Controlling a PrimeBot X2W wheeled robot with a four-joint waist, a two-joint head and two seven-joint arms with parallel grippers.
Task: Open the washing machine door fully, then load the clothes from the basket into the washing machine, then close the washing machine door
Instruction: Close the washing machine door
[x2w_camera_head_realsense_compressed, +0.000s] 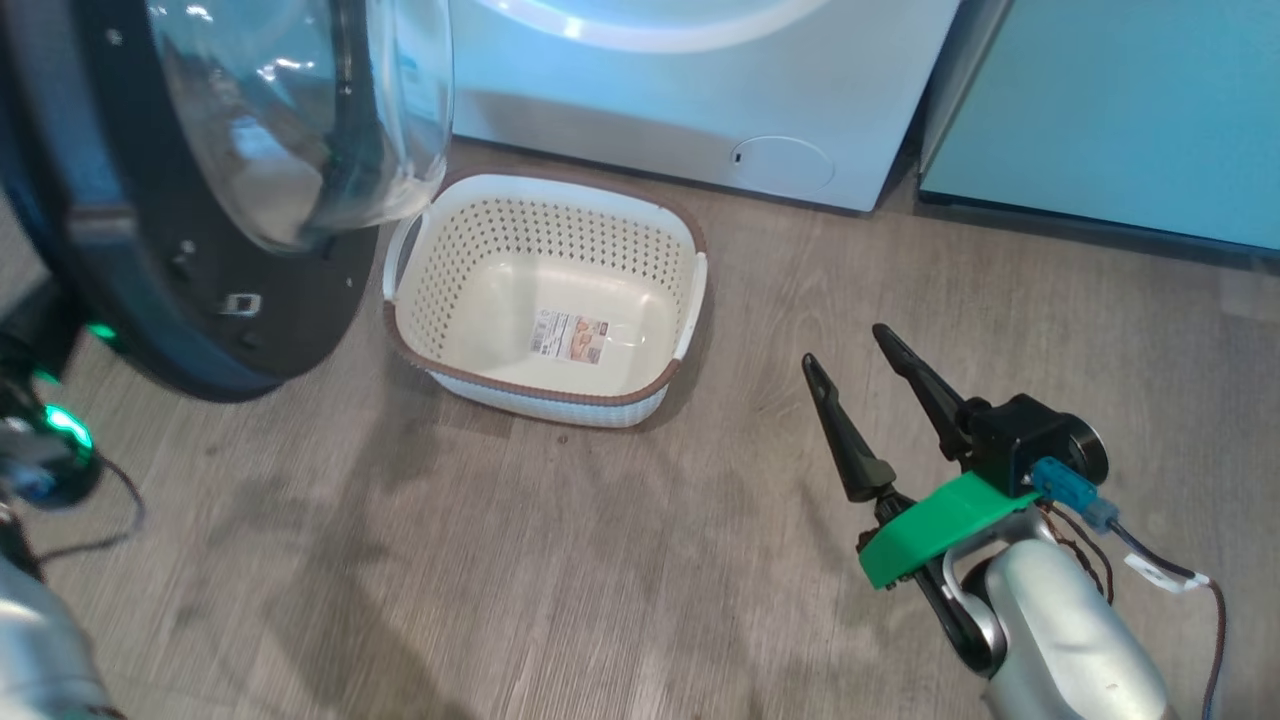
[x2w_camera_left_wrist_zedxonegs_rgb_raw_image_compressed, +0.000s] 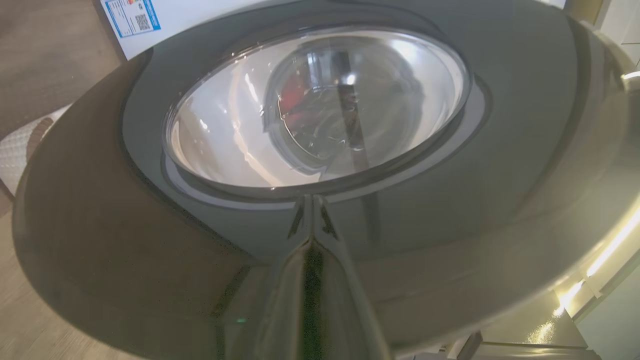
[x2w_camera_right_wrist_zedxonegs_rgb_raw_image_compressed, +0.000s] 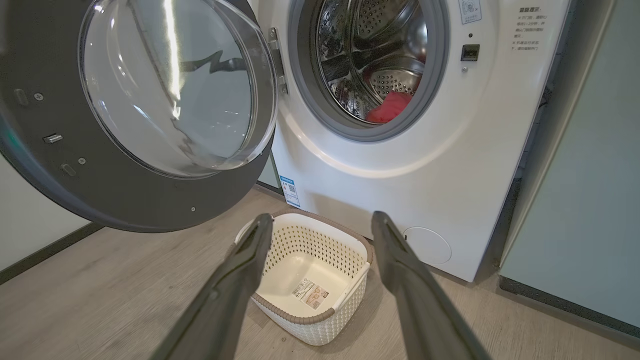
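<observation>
The washing machine door (x2w_camera_right_wrist_zedxonegs_rgb_raw_image_compressed: 125, 200) stands open left of the washing machine (x2w_camera_right_wrist_zedxonegs_rgb_raw_image_compressed: 400, 190), its rim near the basket (x2w_camera_head_realsense_compressed: 650, 385). Bare floor (x2w_camera_head_realsense_compressed: 500, 560) spreads right of the basket. The clothes (x2w_camera_right_wrist_zedxonegs_rgb_raw_image_compressed: 392, 107) lie in the drum (x2w_camera_right_wrist_zedxonegs_rgb_raw_image_compressed: 370, 50), well beyond the right gripper (x2w_camera_head_realsense_compressed: 845, 345), whose 2 fingers are spread, its forearm low. The left gripper (x2w_camera_left_wrist_zedxonegs_rgb_raw_image_compressed: 311, 260), closed, touches the door's glossy outer face.

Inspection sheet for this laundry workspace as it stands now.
Surface: grey wood-look floor.
Job's things: basket empty; clothes inside the washing machine; washing machine door swung open.
Clutter: nothing seen.
End effectors: left end effector shut, tip against the door's outer face; right end effector open, empty, right of the basket.
Cables: wires at right wrist; dark cable by left arm.
Surroundings: teal cabinet right of the machine.
</observation>
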